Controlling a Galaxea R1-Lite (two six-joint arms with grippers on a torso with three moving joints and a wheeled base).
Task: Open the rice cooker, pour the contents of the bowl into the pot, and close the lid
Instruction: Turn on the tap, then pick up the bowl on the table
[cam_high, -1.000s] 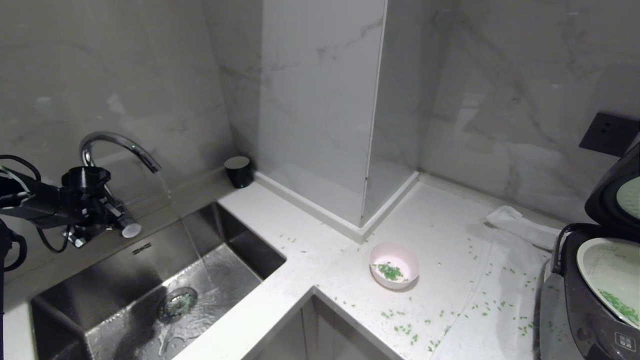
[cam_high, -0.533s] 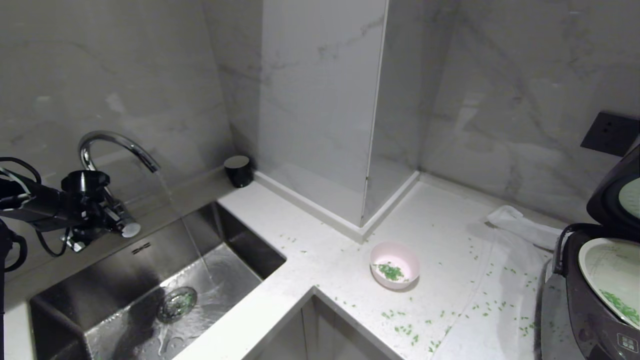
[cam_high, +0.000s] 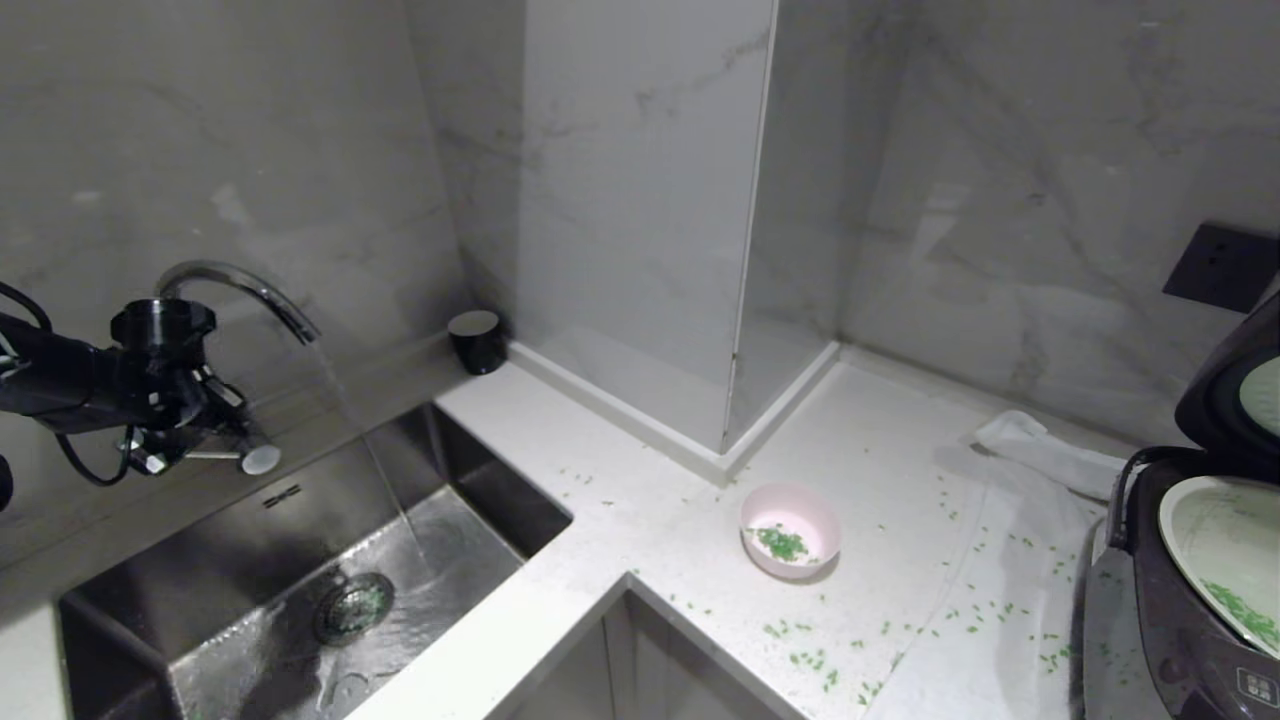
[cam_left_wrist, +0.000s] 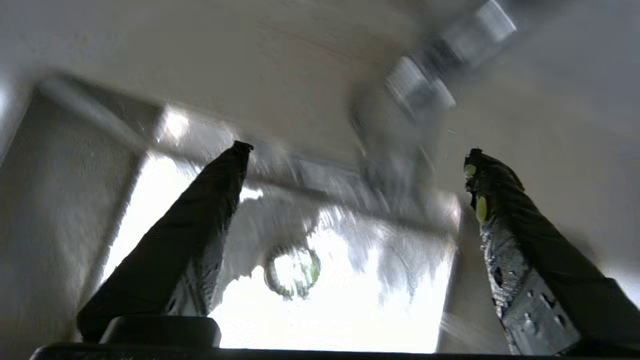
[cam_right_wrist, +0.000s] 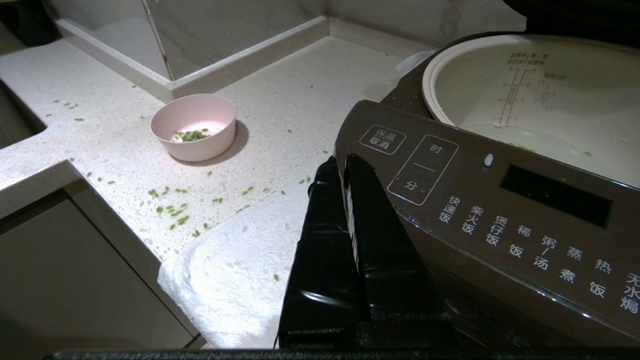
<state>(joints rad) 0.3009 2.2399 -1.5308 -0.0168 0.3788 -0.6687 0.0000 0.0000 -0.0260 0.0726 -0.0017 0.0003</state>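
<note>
Head view: left gripper (cam_high: 215, 440) by the faucet (cam_high: 240, 290), lifted off its handle – water still running.

Left wrist: jaws apart, empty, sink drain (cam_left_wrist: 292, 270) beyond.

Right wrist: right gripper (cam_right_wrist: 345, 165) pressed together against the rice cooker (cam_right_wrist: 500, 210) – bowl (cam_right_wrist: 194, 127) well ahead, unpoured.

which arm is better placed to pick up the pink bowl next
Right, probably. The right claw, shut, sits beside the rice cooker with the pink bowl on the counter just ahead. The left claw, open, hangs over the sink, farther away.
</note>
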